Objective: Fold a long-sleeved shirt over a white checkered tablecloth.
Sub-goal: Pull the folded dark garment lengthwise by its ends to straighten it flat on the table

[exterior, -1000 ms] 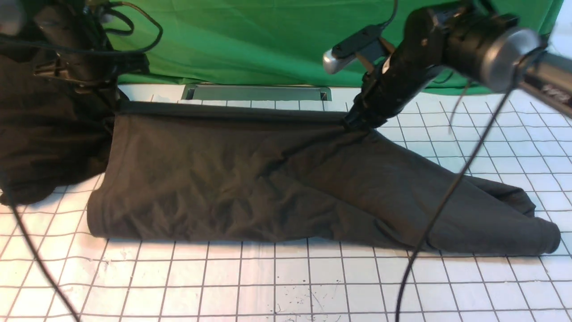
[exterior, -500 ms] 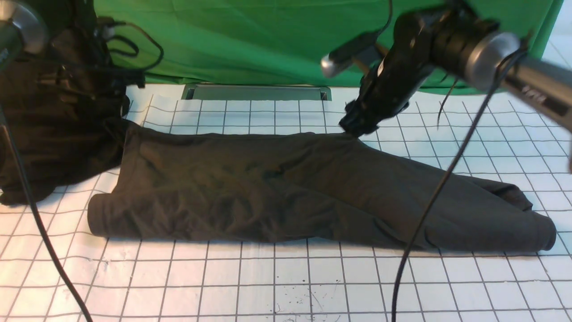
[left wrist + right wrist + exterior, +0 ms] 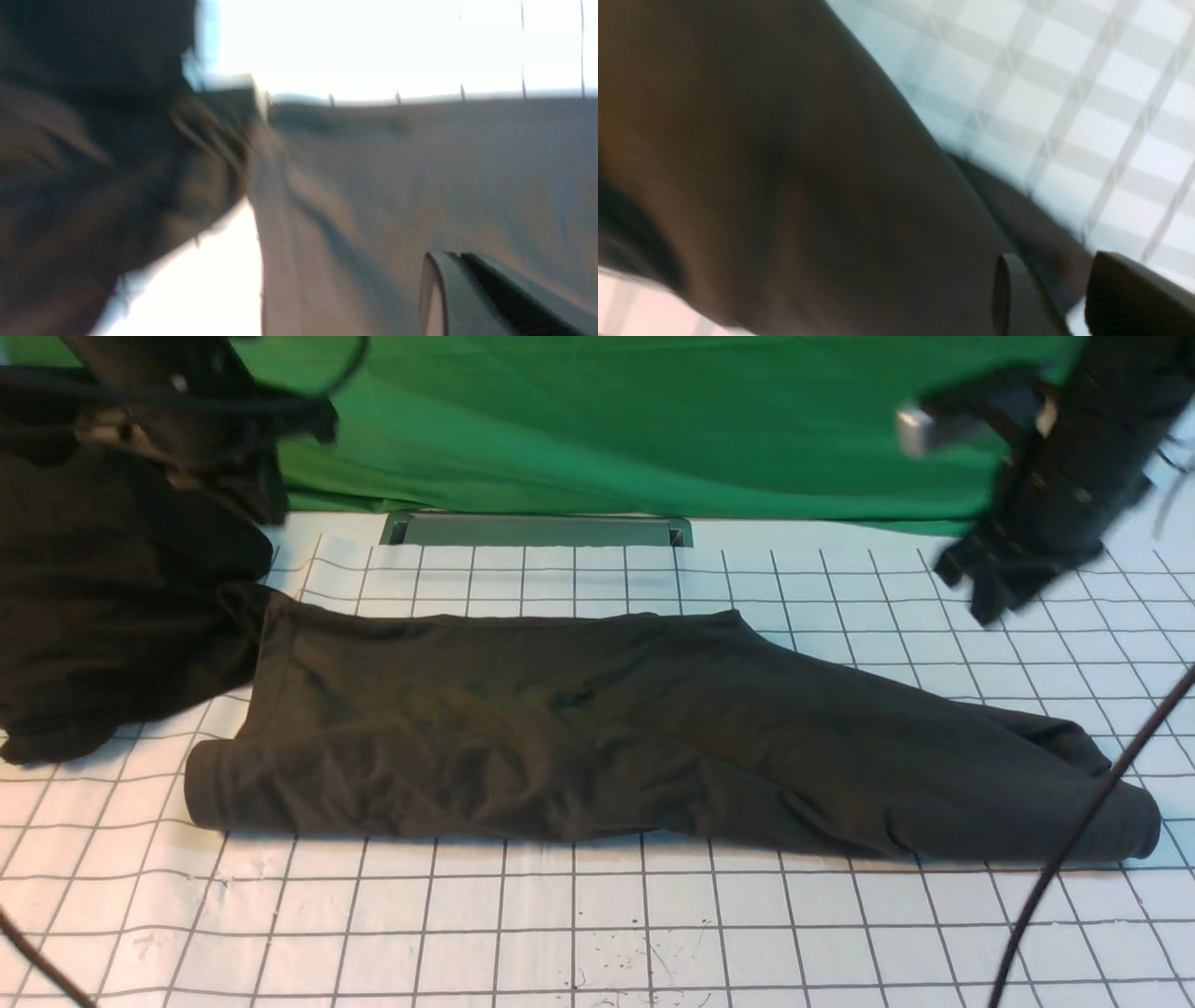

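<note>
We have the shirt (image 3: 579, 728) lying folded in a long band across the middle of the cloth (image 3: 467, 924), its right end reaching near the cloth's right edge, with bare checks between it and the near edge. A dark garment (image 3: 112, 607) lies heaped at the cloth's left edge, touching the shirt's far left corner. Our left claw (image 3: 271, 513) is closed, above that corner and holding nothing. Our right claw (image 3: 1045, 280) is partly open and empty, over the far right part of the cloth, apart from the shirt. Green fabric (image 3: 653, 420) hangs beyond the far edge.
</note>
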Robot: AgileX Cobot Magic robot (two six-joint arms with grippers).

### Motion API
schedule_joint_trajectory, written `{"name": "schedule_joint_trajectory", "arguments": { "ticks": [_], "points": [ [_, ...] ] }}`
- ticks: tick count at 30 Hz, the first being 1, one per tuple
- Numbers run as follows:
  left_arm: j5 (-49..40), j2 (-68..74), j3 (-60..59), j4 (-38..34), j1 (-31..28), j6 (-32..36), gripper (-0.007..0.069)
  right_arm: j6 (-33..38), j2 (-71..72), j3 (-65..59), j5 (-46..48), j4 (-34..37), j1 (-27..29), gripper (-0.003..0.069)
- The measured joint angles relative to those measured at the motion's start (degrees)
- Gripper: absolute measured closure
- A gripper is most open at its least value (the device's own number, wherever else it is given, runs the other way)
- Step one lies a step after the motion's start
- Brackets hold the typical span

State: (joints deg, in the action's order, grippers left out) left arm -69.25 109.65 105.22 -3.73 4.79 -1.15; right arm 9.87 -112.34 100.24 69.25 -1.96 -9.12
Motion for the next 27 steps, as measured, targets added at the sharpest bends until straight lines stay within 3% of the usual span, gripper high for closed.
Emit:
{"name": "schedule_joint_trajectory", "arguments": {
  "ticks": [1,5,9,14,16,20,22,23,27],
  "points": [
    [0.0,-0.3,-0.7,0.0,0.2,0.0,0.0624,0.0,0.0,-0.8,0.0,0.1,0.7,0.0421],
    [3.7,-3.1,-16.0,0.2,4.4,0.1,0.0631,2.0,-1.1,-7.7,-3.7,3.3,5.7,0.0256],
    [10.0,-2.9,-26.3,0.4,5.6,-0.2,0.0631,3.6,-3.7,-8.5,-7.3,6.0,6.1,0.0203],
    [15.3,-2.9,-34.1,3.7,5.6,-3.3,0.0631,4.5,-6.5,-8.5,-9.2,8.8,6.1,0.0205],
    [16.2,-2.9,-35.8,6.7,5.5,-5.1,0.0631,4.7,-7.5,-8.5,-9.5,9.0,6.1,0.0233],
    [16.6,-3.1,-36.5,8.1,5.5,-6.1,0.0631,5.4,-8.0,-8.5,-9.7,9.3,6.1,0.037],
    [16.7,-3.1,-36.5,8.0,5.5,-6.2,0.0631,6.4,-8.0,-8.5,-9.7,9.3,6.1,0.0547],
    [16.7,-3.1,-36.5,7.9,5.5,-6.2,0.0631,6.4,-8.0,-8.5,-9.6,9.3,6.1,0.0599],
    [16.7,-3.1,-36.5,7.9,5.5,-6.3,0.063,6.4,-7.5,-8.5,-9.5,8.3,6.1,0.0644]
  ]
}}
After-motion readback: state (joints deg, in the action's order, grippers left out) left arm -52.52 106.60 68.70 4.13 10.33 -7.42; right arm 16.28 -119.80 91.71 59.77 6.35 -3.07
